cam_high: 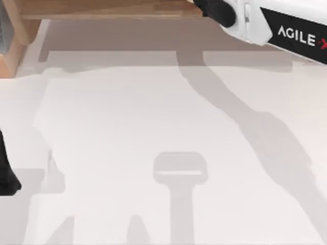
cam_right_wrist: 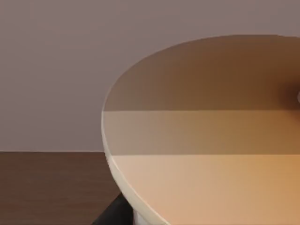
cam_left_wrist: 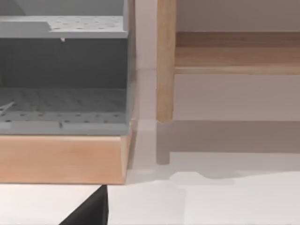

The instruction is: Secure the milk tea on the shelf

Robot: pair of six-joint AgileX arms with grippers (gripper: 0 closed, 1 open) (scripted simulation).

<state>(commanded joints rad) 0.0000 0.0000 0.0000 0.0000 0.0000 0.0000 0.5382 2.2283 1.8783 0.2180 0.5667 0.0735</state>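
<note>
Top view. The shelf [cam_high: 102, 9] runs along the table's [cam_high: 168, 112] far edge from 11 to 12 o'clock, its long light-brown board crosswise and one upright post coming down at 10 o'clock. The right arm [cam_high: 286, 31], white with AGILE lettering, enters at 1 o'clock, and its black forward end meets the board's right end at 12 o'clock. Whether the right gripper is clenched, released or grasping cannot be told here. The left arm [cam_high: 6, 176] appears as a dark part at the table's left edge, at 9 o'clock, well apart from the shelf. Grey shadows of both arms lie across the white tabletop.

Left wrist view. A shelf post stands upright on the table, with the horizontal board joining it on one side. Beside the post sits a grey perforated rack [cam_left_wrist: 61, 70] on a wooden base [cam_left_wrist: 61, 159]. A black part lies at the near edge of the picture. The left gripper's state cannot be told.

Right wrist view. The milk tea [cam_right_wrist: 211, 140] sits very close to the camera: a round orange-tan face with a pale rim. Beside and below it lies a brown wood-grained surface [cam_right_wrist: 47, 187], and a plain grey wall is behind. Whether the cup is gripped cannot be told.
</note>
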